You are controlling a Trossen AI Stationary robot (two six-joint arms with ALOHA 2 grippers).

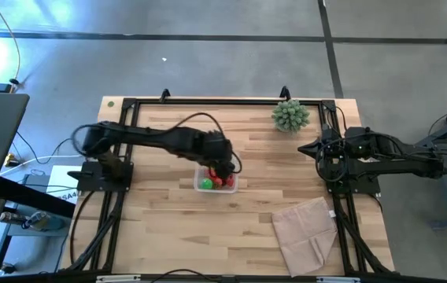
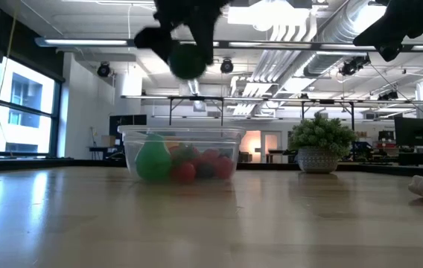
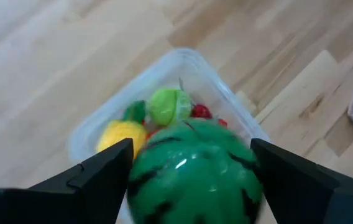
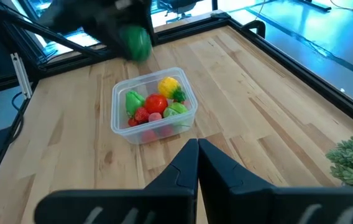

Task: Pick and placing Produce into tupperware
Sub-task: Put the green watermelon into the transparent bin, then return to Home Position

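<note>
The left gripper is clenched on the green striped melon ball, one dark finger on each side; it hangs above the tupperware, clear of its rim; inside the tub lie a yellow lemon, a red tomato, green rounds and tiny red berries; the right gripper, jaws pressed together, waits well to the right, between the spiky plant ball and the beige cloth.

From my remote station I can read no text, label, brand, number or sign anywhere on the bench or the room beyond, save for "SA4" on a white box by the bench's left edge.
</note>
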